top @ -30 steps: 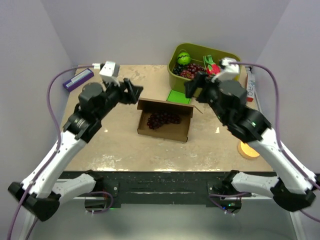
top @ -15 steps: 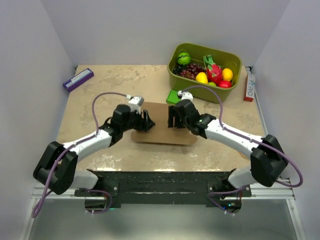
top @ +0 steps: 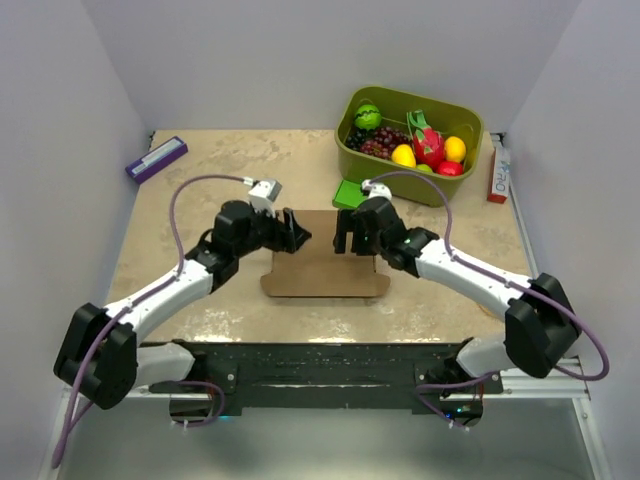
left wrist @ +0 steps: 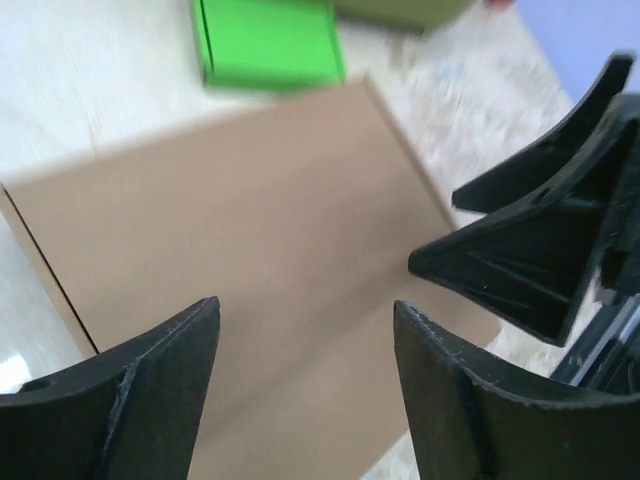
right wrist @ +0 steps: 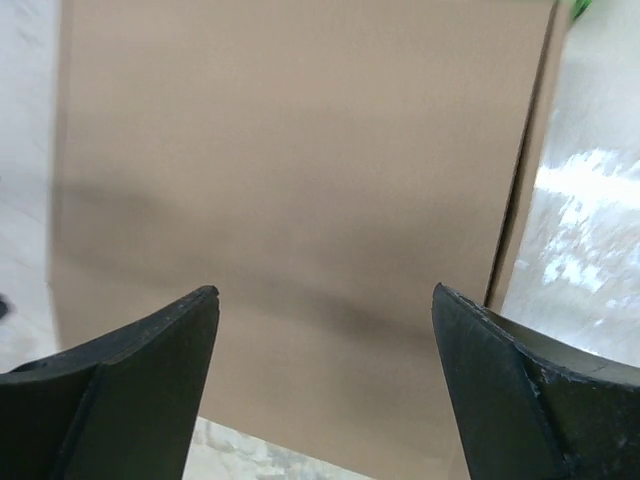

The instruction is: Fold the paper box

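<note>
Since a second ago we've gone from both arms raised over an open box with grapes showing to the box (top: 325, 268) lying shut in the middle of the surface (top: 220, 160). Our left fingers (left wrist: 140, 400) and right fingers (right wrist: 120, 380) are above the middle of its lid, facing each other. Both pairs are spread wide with nothing between them, just plain brown lid underneath. No tips touch the lid. A green box (top: 348, 193) sits just past the box's far edge, with the fruit bin (top: 352, 160) toward the far right corner.
</note>
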`<state>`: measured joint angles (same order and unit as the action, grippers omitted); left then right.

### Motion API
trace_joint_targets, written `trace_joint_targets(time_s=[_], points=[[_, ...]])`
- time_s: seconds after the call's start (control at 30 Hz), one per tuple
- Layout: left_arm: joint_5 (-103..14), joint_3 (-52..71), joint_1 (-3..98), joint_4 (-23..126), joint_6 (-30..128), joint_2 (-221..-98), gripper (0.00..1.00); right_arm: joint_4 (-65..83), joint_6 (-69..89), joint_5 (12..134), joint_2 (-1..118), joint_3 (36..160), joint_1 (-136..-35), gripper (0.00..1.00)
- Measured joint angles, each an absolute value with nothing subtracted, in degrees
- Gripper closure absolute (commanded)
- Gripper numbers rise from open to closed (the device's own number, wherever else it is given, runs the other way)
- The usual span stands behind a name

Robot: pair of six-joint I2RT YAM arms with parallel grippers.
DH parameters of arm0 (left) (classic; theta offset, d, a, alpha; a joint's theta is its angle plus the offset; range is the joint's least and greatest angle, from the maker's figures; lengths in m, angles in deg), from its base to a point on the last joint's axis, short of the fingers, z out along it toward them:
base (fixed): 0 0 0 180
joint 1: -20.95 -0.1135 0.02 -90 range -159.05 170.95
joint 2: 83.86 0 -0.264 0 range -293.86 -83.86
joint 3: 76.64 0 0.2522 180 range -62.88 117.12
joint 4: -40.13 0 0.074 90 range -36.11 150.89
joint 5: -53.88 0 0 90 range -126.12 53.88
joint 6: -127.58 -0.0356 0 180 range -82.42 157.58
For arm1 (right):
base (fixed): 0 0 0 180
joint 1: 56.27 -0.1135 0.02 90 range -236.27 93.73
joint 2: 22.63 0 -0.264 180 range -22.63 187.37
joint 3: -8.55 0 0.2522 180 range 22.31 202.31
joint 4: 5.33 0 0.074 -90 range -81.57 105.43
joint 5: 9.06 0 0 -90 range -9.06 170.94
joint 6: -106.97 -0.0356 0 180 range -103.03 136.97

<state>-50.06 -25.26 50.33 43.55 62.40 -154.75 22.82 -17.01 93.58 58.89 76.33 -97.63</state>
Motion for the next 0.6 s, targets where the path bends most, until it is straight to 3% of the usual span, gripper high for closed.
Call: trace_joint_targets(time_s=[0.13,0.33,0.6], points=[[-50.28,-18.57,47.32,45.34,61.37,-152.19,0.16,23.85,-14.58,90.11,56.26,80.15,-91.30,0.05],[-53.73,-19.84,38.86,46.28,62.14,-150.95,0.13,22.19,-11.37,83.37,55.92,78.78,-80.76,0.08],[-59.91,-24.67,37.07,49.32,63.56,-151.69,0.12,16.61,-10.08,71.99,59.67,69.86,-78.31,0.07]])
